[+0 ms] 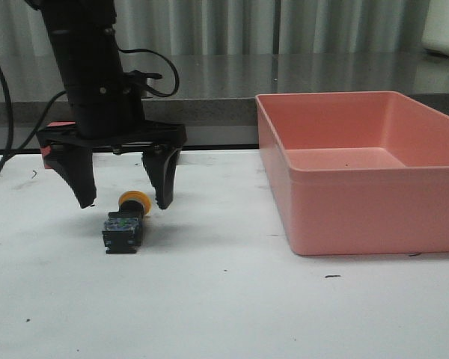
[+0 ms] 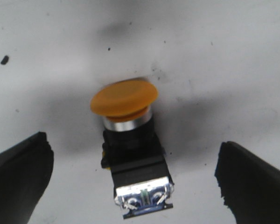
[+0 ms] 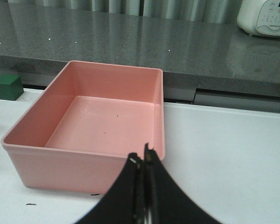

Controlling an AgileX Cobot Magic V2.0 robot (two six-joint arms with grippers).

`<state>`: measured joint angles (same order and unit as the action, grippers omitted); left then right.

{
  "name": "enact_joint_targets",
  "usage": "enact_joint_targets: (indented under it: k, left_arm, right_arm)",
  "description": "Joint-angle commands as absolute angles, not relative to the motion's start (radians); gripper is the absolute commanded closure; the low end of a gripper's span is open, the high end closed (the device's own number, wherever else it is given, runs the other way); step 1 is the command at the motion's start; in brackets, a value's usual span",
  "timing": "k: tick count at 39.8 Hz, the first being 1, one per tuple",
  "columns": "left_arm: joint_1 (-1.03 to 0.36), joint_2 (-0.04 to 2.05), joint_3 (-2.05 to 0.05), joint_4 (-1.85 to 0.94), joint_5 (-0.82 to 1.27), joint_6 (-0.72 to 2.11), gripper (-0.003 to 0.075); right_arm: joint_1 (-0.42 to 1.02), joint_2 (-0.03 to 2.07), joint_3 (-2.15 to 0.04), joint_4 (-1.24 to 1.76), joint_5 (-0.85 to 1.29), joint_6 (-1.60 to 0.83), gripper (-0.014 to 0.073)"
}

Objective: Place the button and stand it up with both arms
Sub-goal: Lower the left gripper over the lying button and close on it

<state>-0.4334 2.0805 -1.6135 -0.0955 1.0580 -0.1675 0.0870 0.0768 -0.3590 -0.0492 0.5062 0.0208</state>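
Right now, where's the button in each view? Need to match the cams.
Front view: button lies on its side on the white table, lower left, just below the open left gripper.
Left wrist view: button centre frame, yellow cap away from the camera, between the two fingers.
Right wrist view: not in it; only the pink bin and the shut right gripper.
Shared landmark: the white table.

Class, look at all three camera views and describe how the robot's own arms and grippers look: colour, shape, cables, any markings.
The left arm is a thick black column with black cables looping off it. Its left gripper is a black fork of two tapered fingers on a wide crossbar. The right gripper shows as two black curved fingers narrowing to thin tips. No markings are visible.
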Motion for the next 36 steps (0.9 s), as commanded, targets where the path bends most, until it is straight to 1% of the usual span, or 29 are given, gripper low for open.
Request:
enact_joint_targets:
  k: [1, 18, 21, 23, 25, 33, 36]
  left_arm:
    - [-0.438, 2.051, -1.663, -0.108, 1.058, -0.181, 0.0048]
    - [-0.438, 2.099, -1.681, -0.108, 1.048, -0.181, 0.0049]
    - [-0.438, 2.102, -1.681, -0.108, 1.048, -0.181, 0.0071]
    - [-0.438, 2.109, -1.681, -0.108, 1.048, -0.181, 0.0111]
    - [-0.438, 2.112, -1.681, -0.108, 1.053, -0.181, 0.0172]
    - [-0.438, 2.116, -1.681, -0.105, 1.056, -0.181, 0.0463]
    - [-0.438, 2.116, -1.683, -0.095, 1.054, -0.181, 0.0539]
  right_arm:
    - [0.080, 0.089, -0.384, -0.063, 0.418, 0.010, 0.0655]
    - [0.080, 0.089, -0.384, -0.063, 0.418, 0.010, 0.0655]
    - [0.080, 0.089, -0.384, -0.063, 0.418, 0.010, 0.0655]
    - [0.080, 0.089, -0.384, -0.063, 0.418, 0.010, 0.0655]
    - [0.080, 0.089, -0.384, -0.063, 0.418, 0.010, 0.0655]
    - [0.080, 0.089, -0.384, -0.063, 0.418, 0.010, 0.0655]
    - [0.080, 0.089, -0.384, -0.063, 0.418, 0.010, 0.0655]
